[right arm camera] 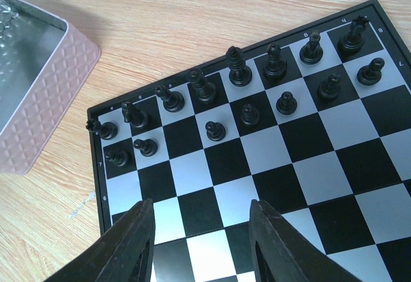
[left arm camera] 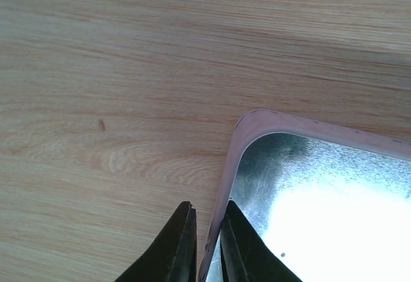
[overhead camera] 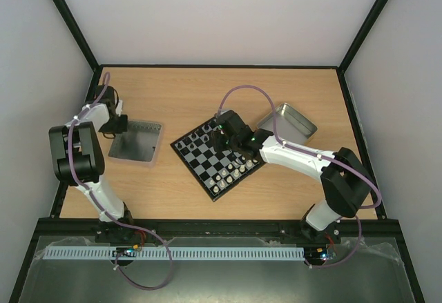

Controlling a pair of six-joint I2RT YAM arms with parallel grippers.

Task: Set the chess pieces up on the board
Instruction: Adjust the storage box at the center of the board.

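Astride tin rim (left arm camera: 282,123), left end effector (left arm camera: 208,206)

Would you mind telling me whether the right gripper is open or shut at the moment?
Open: the right gripper has its fingers well apart above the chessboard, with only bare squares showing between them.

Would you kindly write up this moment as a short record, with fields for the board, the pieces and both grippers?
board: set diagonally between left tin and right tin
black pieces: two rows along one edge, one pawn square empty
white pieces: along the opposite edge, too small to count
left gripper: open around the left tin's wall
right gripper: open, empty, above the board
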